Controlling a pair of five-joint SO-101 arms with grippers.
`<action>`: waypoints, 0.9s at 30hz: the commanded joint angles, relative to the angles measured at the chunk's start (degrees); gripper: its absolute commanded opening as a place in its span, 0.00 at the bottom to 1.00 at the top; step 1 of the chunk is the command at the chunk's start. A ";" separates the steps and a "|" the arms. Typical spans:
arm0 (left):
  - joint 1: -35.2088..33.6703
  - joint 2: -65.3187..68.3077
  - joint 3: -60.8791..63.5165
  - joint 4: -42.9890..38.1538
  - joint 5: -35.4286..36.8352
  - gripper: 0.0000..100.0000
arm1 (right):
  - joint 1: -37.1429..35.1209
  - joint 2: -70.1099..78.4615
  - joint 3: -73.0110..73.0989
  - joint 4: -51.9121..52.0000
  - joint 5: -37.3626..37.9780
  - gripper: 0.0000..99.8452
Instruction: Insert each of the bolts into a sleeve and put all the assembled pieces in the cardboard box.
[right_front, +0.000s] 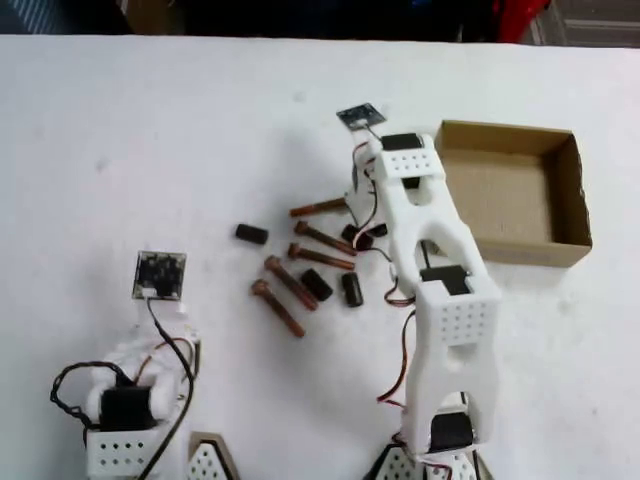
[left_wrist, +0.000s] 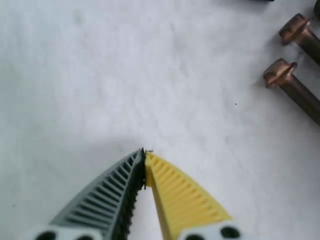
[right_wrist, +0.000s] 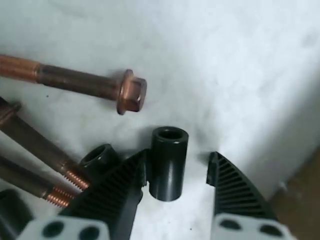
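The white bench (right_front: 150, 120) looks smooth and matte, so a round part knocked loose would likely roll freely across it. The cardboard box (right_front: 505, 130) is a shallow, open brown tray with thin walls, near the far right corner of the bench. It looks light, and a brush from the arm could slide it.

The right claw (right_wrist: 177, 162) stands wide around 1 sleeve (right_wrist: 169, 165) near the middle of the bench. One ribbed black jaw is just beside the sleeve and the other is apart from it. If the jaws close off-centre, this slick, round tube could squirt out sideways. The near jaw may also shove the second sleeve (right_wrist: 97, 157) lying against it.

The left claw (left_wrist: 145, 155) is pinched together on nothing, with 1 grey and 1 yellow toothed jaw over bare bench toward the near left corner.

The 5 bolts (right_front: 290, 282) lie loose in the middle of the bench. They are copper-coloured metal with flanged hex heads, smooth shanks and threaded tips. The closest bolt (right_wrist: 90, 85) could be swept aside by the arm.

The sleeves are short black cylinders with a faint sheen and an open bore.
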 joint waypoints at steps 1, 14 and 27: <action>-0.13 -0.48 -0.18 -0.44 -0.26 0.03 | 0.31 -0.04 -1.93 -0.92 2.55 0.17; -0.13 -0.48 -0.18 -0.44 -0.26 0.03 | -0.57 0.22 -1.49 -1.63 7.38 0.05; -0.13 -0.48 -0.18 -0.44 -0.26 0.03 | -1.54 3.91 -2.90 -2.07 10.02 0.12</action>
